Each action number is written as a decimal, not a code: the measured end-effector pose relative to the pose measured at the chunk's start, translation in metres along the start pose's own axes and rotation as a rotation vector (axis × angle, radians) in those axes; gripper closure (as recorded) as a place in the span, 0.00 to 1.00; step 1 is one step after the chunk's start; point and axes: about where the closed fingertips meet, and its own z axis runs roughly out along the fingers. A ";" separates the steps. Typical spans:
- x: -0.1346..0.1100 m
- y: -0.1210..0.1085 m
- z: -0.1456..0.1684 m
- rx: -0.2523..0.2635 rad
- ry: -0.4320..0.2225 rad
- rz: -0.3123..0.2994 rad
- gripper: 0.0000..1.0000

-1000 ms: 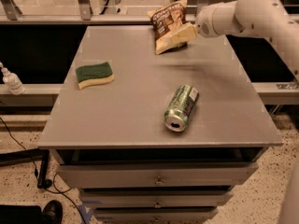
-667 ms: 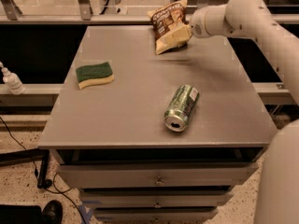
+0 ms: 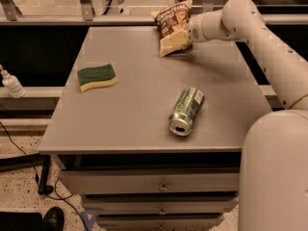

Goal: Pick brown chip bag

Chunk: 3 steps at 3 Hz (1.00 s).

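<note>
The brown chip bag (image 3: 172, 25) is at the far end of the grey table (image 3: 144, 114), right of centre. It has a dark brown top and a tan lower part. It stands tilted with a shadow under its lower edge. My gripper (image 3: 188, 34) reaches in from the right at the end of the white arm (image 3: 240, 18). It is pressed against the bag's right side and is closing on it. Most of the gripper is in view.
A green can (image 3: 186, 111) lies on its side at mid-table, open end toward the front. A green-and-yellow sponge (image 3: 96, 77) lies at the left. A small white bottle (image 3: 10, 82) stands off the table's left. My arm's lower links (image 3: 274, 167) fill the right foreground. Drawers sit below the tabletop.
The bag has stayed almost in place at the far end of the table, and the gripper has moved left and down to it. My arm's elbow and lower links have swung into the right foreground.
</note>
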 end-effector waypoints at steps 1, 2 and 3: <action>0.008 0.001 -0.001 -0.019 0.017 0.014 0.39; 0.007 0.003 -0.013 -0.023 0.021 0.012 0.62; 0.000 0.011 -0.027 -0.035 0.013 0.004 0.87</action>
